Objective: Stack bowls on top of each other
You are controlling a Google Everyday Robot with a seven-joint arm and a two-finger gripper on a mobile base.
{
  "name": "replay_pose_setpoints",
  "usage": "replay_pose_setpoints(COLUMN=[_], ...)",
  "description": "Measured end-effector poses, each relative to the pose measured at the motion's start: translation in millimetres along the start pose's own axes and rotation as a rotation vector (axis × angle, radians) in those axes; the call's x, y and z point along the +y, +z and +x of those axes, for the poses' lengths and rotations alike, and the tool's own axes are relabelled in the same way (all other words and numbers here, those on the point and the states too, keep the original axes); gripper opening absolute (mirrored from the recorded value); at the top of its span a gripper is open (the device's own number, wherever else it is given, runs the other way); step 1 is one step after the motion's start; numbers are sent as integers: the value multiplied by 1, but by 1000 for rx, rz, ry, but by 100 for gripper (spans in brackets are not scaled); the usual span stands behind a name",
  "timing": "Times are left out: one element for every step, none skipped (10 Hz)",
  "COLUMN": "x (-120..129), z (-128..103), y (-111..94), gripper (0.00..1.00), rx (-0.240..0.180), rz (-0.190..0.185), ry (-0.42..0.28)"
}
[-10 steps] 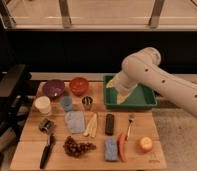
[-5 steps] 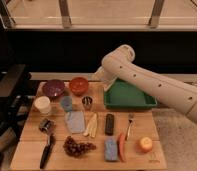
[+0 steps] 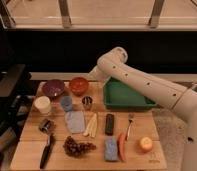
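Note:
A purple bowl (image 3: 53,88) and an orange-red bowl (image 3: 78,85) sit side by side, apart, at the back left of the wooden table (image 3: 27,131). My white arm reaches in from the right, bends at its elbow (image 3: 115,56) and comes down behind the table's back edge. Its gripper (image 3: 93,76) hangs well above the table just right of the orange-red bowl, open and holding nothing. It touches neither bowl.
In front of the bowls stand a white cup (image 3: 42,104), a small light-blue cup (image 3: 66,102) and a metal cup (image 3: 87,102). A green tray (image 3: 129,104) lies at the back right. Cloth, remote (image 3: 109,124), fork, carrot, sponge, fruit (image 3: 146,145), grapes and knife (image 3: 46,150) cover the front.
The arm has swung left from above the green tray, and the gripper has dropped a little, to just right of the orange-red bowl. The bowls have not moved.

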Motion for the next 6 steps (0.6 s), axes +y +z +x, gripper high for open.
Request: replay_pose_setpoints(x=[0, -1, -2, -2, -4, -7], z=[-1, -1, -1, 3, 6, 12], y=[0, 1, 2, 10, 20, 46], gripper=[65, 65, 65, 65, 65, 65], rx=[-1, -2, 6, 15, 19, 25], rz=[0, 1, 11, 22, 31, 43], ry=[0, -2, 2, 10, 13, 16])
